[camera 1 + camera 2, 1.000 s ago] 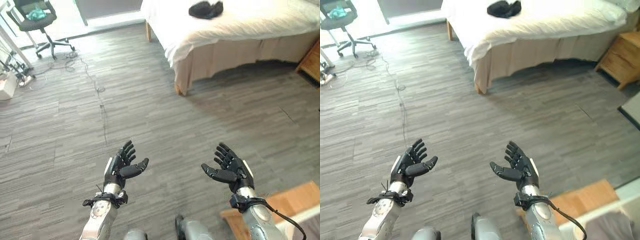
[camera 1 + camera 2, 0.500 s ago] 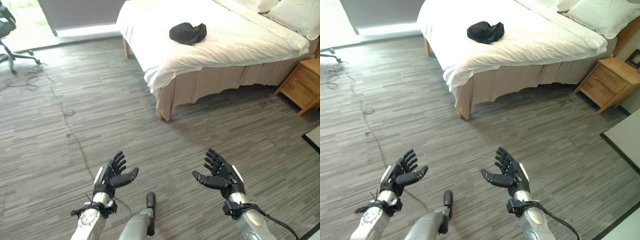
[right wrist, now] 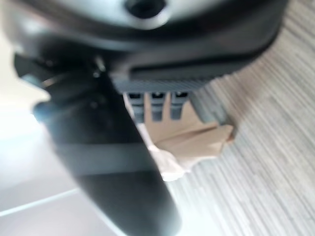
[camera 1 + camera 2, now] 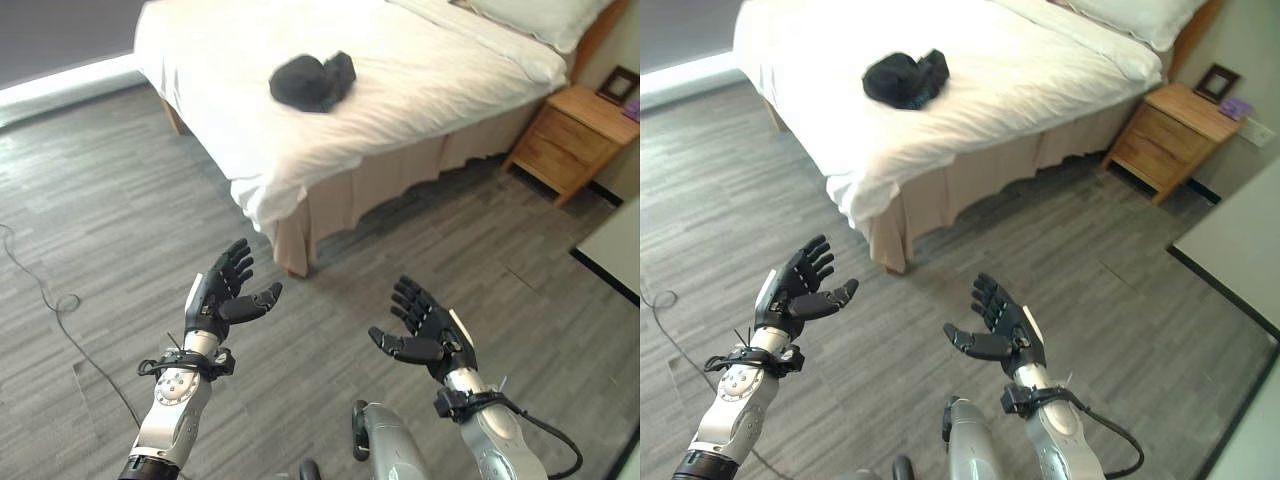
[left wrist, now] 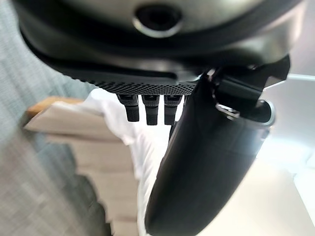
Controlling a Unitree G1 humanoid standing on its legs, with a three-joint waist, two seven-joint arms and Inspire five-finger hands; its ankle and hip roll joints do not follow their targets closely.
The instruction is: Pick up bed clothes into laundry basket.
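A black bundle of clothes (image 4: 311, 82) lies on the white bed (image 4: 400, 90), well away from the bed's near corner; it also appears in the right eye view as the black clothes (image 4: 905, 79). My left hand (image 4: 222, 299) is raised over the floor short of the bed's corner, fingers straight and spread, holding nothing. My right hand (image 4: 428, 330) is held up the same way over the floor, open and empty. Both hands are well short of the clothes. The left hand (image 5: 206, 162) and right hand (image 3: 108, 162) fill much of their wrist views.
The bed's beige skirt and wooden leg (image 4: 297, 262) stand just beyond my left hand. A wooden nightstand (image 4: 560, 135) with a small picture frame (image 4: 618, 84) stands at the right by the bed. Grey plank floor lies between me and the bed.
The whole view has swung and come nearer to the bed, so the camera moved. The office chair has left the view. Both hands stay open, held up as before.
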